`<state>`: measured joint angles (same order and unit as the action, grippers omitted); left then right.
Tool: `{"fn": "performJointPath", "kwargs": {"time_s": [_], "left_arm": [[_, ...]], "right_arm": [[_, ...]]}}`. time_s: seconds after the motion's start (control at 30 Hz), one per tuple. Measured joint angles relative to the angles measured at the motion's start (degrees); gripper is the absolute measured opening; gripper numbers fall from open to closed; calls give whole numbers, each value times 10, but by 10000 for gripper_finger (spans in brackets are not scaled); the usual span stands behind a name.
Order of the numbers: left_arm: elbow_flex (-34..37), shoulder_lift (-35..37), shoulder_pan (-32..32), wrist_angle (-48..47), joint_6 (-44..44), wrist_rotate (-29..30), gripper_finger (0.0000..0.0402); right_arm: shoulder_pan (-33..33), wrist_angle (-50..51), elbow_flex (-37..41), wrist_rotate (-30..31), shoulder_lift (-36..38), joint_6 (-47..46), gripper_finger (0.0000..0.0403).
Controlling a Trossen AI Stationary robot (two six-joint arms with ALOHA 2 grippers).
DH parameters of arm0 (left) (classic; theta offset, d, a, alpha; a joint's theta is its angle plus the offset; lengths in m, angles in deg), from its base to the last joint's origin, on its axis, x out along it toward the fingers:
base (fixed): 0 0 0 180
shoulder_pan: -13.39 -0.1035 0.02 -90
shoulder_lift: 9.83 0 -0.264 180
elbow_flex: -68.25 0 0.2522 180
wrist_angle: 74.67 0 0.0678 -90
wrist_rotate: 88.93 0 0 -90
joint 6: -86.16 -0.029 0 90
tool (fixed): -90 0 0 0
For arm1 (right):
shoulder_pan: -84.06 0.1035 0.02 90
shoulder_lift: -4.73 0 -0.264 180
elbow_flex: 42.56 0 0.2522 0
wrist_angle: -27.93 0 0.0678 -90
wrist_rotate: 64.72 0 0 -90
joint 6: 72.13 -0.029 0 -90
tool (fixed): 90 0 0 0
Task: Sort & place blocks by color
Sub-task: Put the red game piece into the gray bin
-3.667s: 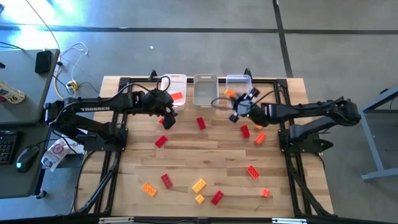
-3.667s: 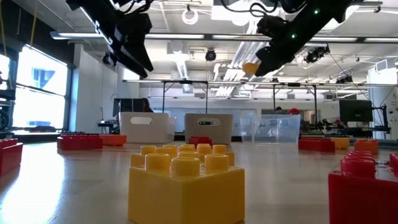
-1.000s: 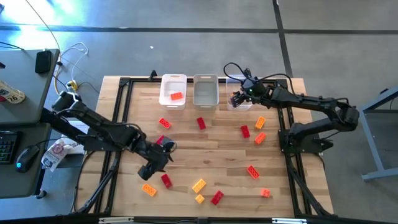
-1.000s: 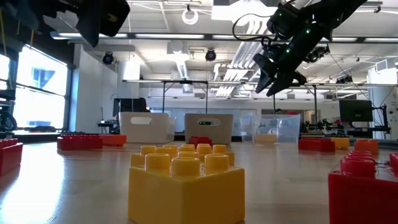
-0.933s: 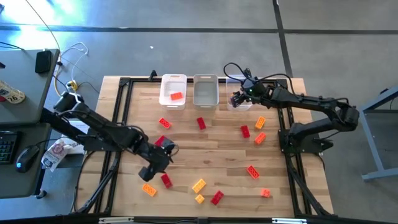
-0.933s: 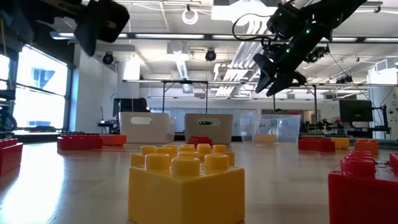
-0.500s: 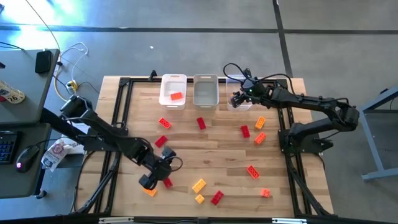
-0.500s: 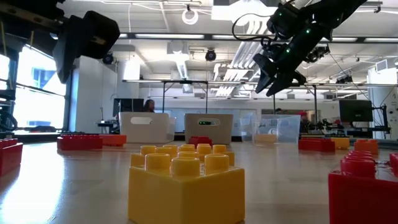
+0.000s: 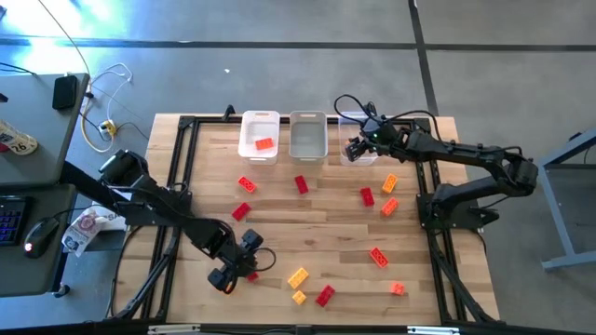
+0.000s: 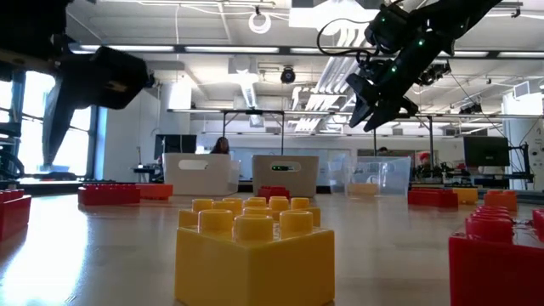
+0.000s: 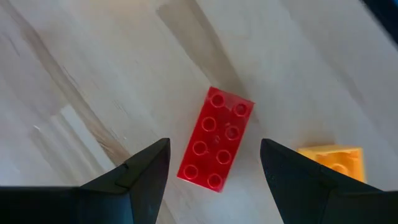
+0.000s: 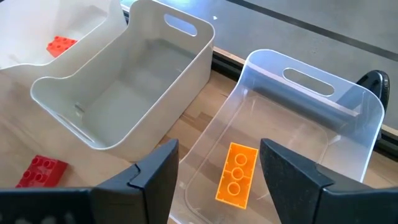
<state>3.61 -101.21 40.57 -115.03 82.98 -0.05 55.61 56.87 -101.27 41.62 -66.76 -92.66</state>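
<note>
Yellow block [image 11: 329, 162] beside red block [image 11: 216, 139].

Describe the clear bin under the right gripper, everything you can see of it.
The clear bin is a see-through plastic tub with rounded corners and a slot handle cut in its far end wall. It sits upright on the wooden table, rightmost of three bins, close beside the grey middle bin. One orange block lies upside down on its floor. The right gripper hangs open above it, touching nothing.
</note>
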Motion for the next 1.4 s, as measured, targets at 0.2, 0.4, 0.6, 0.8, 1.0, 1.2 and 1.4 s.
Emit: {"fn": "performJointPath", "kwargs": {"time_s": [0.2,0.4,0.6,0.8,1.0,1.2,1.4], "left_arm": [[0,-38,0,0,0,5,236],[0,-70,0,10,1,22,236],[-2,-82,0,11,26,22,216],[-1,-82,0,18,65,23,140],[-1,-83,-3,22,74,26,111],[0,-78,-12,29,93,27,111],[2,-54,-35,30,91,68,111]], "right_arm": [[0,0,0,0,0,0,211],[0,0,0,0,0,0,211],[0,0,0,-13,0,0,211],[0,0,0,-18,0,0,211],[0,0,0,-40,0,7,211],[2,0,0,-99,1,12,211],[25,0,0,-106,33,25,211]]}}
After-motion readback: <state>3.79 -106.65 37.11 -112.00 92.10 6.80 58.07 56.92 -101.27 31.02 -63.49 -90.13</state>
